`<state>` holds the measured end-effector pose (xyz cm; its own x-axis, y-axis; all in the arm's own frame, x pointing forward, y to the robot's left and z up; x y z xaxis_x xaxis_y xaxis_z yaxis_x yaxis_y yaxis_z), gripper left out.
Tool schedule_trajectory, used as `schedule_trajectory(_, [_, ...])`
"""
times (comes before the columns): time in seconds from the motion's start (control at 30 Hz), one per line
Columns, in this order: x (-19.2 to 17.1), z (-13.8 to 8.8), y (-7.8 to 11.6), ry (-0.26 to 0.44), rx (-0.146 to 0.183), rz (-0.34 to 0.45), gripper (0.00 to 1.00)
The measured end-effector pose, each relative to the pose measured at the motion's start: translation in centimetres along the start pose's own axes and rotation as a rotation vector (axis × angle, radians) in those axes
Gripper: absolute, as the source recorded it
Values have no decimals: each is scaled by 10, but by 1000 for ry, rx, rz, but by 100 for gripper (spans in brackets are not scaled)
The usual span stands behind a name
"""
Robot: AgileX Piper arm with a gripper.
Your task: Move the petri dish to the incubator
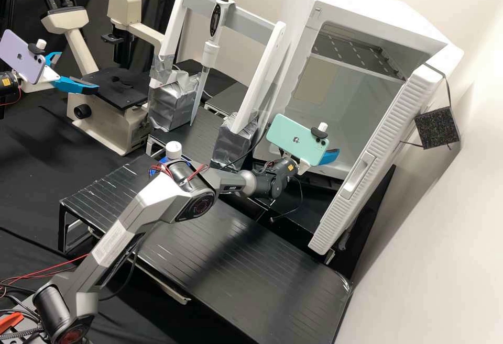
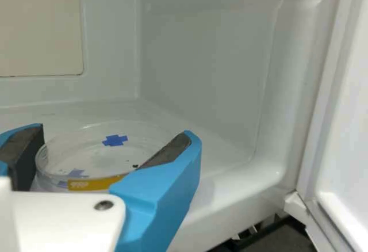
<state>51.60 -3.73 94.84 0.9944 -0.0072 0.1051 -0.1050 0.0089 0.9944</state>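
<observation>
- Tabletop point(image 1: 31, 171): black, covered in dark cloth.
- Incubator point(image 1: 367, 3): white, door point(image 1: 374, 161) swung open, wire shelf point(image 1: 356, 53) seen high inside.
- Arm point(image 1: 126, 218): dark grey, extended over ribbed black platform point(image 1: 230, 265) to incubator opening.
- Microscope point(image 1: 112, 126): beige, placed well apart from incubator.
- White frame point(image 1: 174, 19): feet wrapped in silver tape, pipette point(image 1: 210, 51) hung upright from crossbar.
- Green phone point(image 1: 293, 140): mounted above claw.
- Claw point(image 1: 329, 156): narrowed around petri dish, dish held between dark pads point(image 2: 29, 151).
- Petri dish point(image 2: 98, 157): clear, round, marked with blue tape and yellow label, located just inside incubator, near its floor; contact with floor cannot be told.
</observation>
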Motion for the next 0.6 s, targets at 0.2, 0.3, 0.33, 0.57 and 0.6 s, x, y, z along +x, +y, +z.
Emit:
schedule_trajectory(0.2, [1, -1, -2, 1, -3, -1, 100])
schedule_trajectory(0.3, [0, 0, -3, -3, -24, -3, 100])
schedule_trajectory(0.33, [0, 1, -3, -5, -23, -5, 100])
schedule_trajectory(0.57, [-6, 3, -8, -9, -16, -19, 100])
schedule_trajectory(0.6, [-8, 2, -6, -8, -16, -17, 100])
